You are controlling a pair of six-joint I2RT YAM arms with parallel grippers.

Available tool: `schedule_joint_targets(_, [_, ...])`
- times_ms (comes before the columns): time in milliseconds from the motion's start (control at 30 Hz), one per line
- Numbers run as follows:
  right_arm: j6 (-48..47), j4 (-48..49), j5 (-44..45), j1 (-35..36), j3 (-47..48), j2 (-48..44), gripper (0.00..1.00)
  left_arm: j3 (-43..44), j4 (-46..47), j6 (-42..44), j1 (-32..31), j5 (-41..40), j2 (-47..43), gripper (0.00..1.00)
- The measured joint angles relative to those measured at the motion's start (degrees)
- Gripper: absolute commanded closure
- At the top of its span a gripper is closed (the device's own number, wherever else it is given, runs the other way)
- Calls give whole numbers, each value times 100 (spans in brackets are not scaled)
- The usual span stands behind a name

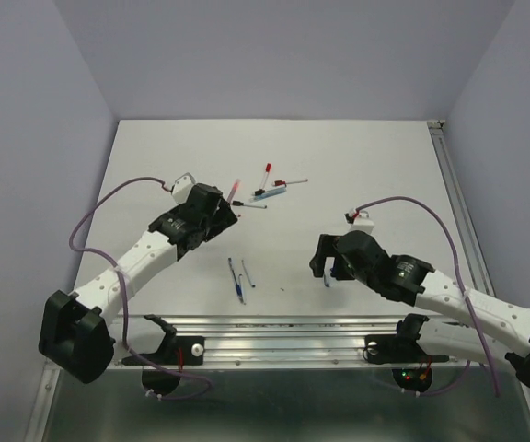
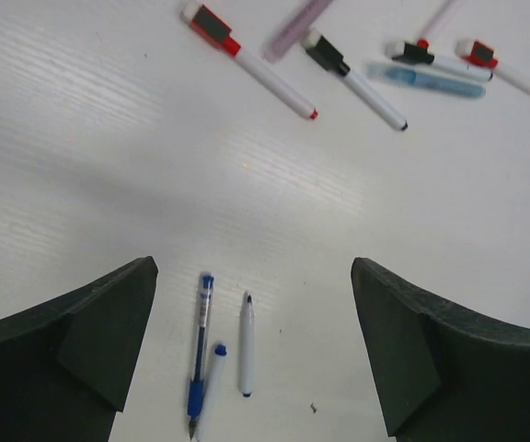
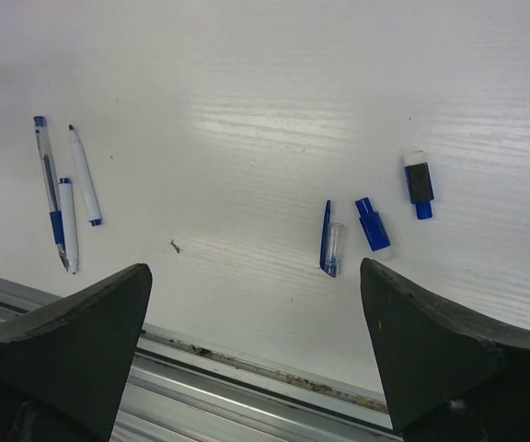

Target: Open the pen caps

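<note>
- We took the blue pen (image 1: 236, 281) as our mark for places. It lay bare on the bench (image 1: 155, 157), with a thin white pen (image 1: 247, 274) just beside it.
- To the right of the blue pen, three loose caps (image 3: 372, 224), mostly blue, lay close together on the bench. They were already off.
- The right gripper (image 3: 256, 272) hung over those caps. Its fingers were spread wide, with nothing between them.
- The left gripper (image 2: 254, 285) hung a little beyond the blue pen. It was spread wide too, and it held nothing.
- Farther back from the blue pen lay a bunch of markers (image 1: 267, 191).
- We saw a red cap (image 2: 212, 25) and a black cap (image 2: 325, 52) still on two of them. The markers beside those had caps on as well.
- We judged that both grippers were free, so the step in hand was going for a new pen.
- We thought the left gripper should next reach back to the markers and pinch one by its long body.
- Then the right gripper would have to come over from the right of the blue pen to pull the cap.
- The markers lay close together, so we thought one at the edge of the bunch would be easiest.
</note>
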Motion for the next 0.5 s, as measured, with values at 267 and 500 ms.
schedule_joint_targets(267, [-17,-61,424,0,0,179,0,885,-72,-245,905,-120,1329,2])
schedule_joint_targets(500, [-66,-85,555,0,0,332,0,1600,-83,-387,1178,-31,2413,10])
